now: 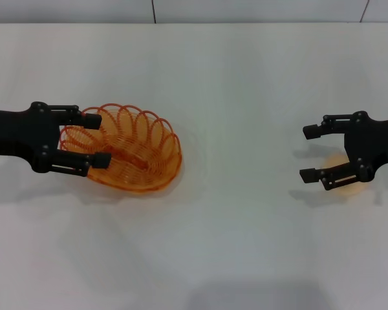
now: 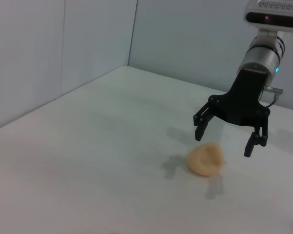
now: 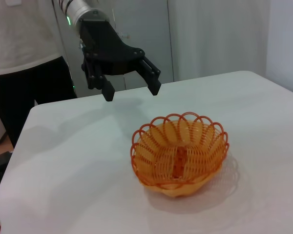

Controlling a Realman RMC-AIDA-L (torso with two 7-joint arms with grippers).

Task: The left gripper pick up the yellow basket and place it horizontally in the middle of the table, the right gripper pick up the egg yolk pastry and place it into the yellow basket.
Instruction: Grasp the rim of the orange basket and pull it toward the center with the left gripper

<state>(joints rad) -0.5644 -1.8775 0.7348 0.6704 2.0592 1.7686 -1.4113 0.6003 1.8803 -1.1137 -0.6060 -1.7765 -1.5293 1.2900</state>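
Basket: yellow basket (image 1: 130,150) sits left of centre on the table (image 1: 233,245).
Pastry: egg yolk pastry (image 1: 341,173) lies at the right edge.
Separation: well apart.

Bright, even overhead light, soft shadows on the table (image 1: 246,245) (slight haze throughout)

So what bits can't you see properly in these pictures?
- Egg yolk pastry: head view, mostly hidden under the right gripper.
- Yellow basket: head view, left rim partly covered by the left gripper.
- Basket: absent from left wrist view.
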